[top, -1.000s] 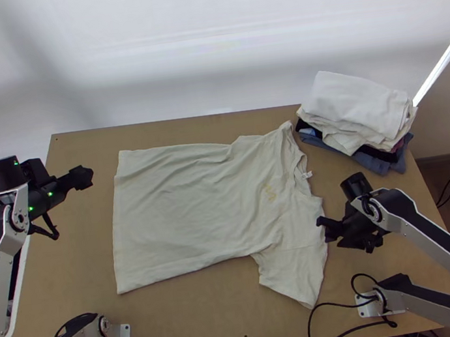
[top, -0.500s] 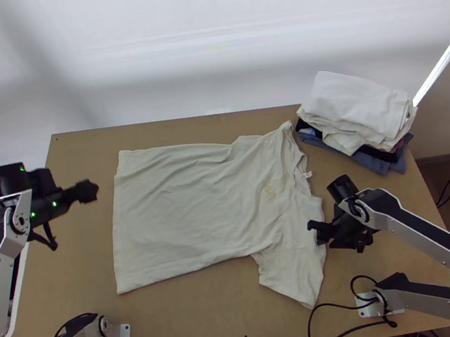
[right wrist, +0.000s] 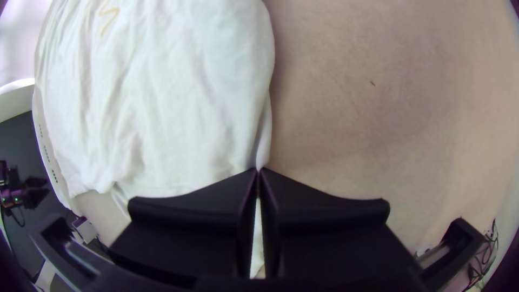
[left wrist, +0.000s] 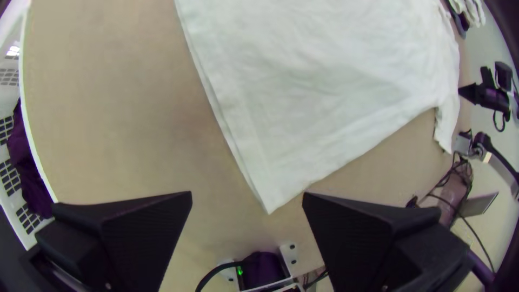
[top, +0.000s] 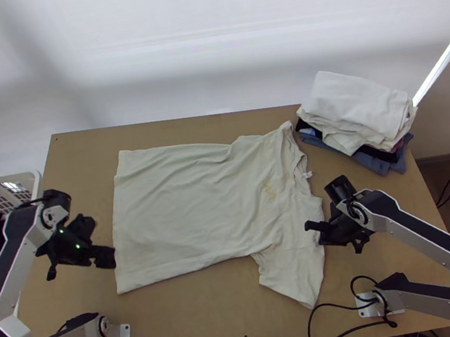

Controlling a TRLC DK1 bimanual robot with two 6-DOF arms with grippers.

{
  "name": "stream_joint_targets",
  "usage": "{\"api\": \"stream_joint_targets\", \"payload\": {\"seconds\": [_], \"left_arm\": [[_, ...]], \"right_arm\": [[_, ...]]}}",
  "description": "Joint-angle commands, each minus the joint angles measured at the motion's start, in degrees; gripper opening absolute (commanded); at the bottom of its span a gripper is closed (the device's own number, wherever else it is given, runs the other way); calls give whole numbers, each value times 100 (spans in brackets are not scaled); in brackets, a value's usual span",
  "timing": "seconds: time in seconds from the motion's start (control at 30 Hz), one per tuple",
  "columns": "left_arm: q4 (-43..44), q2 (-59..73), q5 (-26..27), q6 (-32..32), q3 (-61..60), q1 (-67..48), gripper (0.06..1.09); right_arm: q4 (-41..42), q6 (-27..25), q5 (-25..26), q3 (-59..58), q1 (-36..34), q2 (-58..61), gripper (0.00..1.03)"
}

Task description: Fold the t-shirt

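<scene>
The pale t-shirt [top: 190, 205] lies spread on the table, hem to the left, neck to the right, one sleeve toward the near edge. Left of its near hem corner, my left gripper [top: 77, 252] hangs above the wood. In the left wrist view that gripper [left wrist: 247, 193] stands open, the hem corner of the shirt [left wrist: 267, 200] beyond its gap. My right gripper [top: 323, 234] is at the shoulder end, by the near sleeve. The right wrist view has this gripper [right wrist: 258, 170] shut on the edge of the shirt [right wrist: 205, 108], cloth running between the fingers.
A stack of folded clothes [top: 359, 112] sits at the table's far right corner. Beyond the left edge stands a white basket [top: 4, 186] with dark cloth in it. Cables [top: 310, 329] lie along the near edge, and bare wood [top: 197, 316] lies in front of the shirt.
The left gripper has swung from the far left toward the near edge, beside the hem. The right gripper has shifted slightly left, onto the shirt's edge. The shirt lies practically as before.
</scene>
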Motion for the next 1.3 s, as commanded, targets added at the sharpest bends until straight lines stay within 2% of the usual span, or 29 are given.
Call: {"api": "stream_joint_targets", "payload": {"seconds": [0.0,0.4,0.5,0.67,0.8,0.83,1.0,1.27], "left_arm": [[14,-76,-51,331,-471,-160,105],[172,-208,55,270,-1139,-494,103],[137,-208,81,164,-1201,-529,94],[145,-191,160,67,-1288,-661,93],[418,-217,362,-117,-1271,-678,50],[435,-199,380,-161,-1271,-714,46],[462,38,371,-249,-1271,-828,46],[479,152,-51,-346,-1297,-837,46]], "right_arm": [[33,-17,23,-170,21,-110,3],[33,0,32,-196,21,-198,3],[42,0,32,-188,21,-206,3],[42,9,32,-188,21,-206,3],[51,18,32,-179,21,-206,3],[51,18,32,-170,21,-206,3],[51,9,32,-188,12,-250,3],[51,-17,32,-214,-14,-321,3]]}}
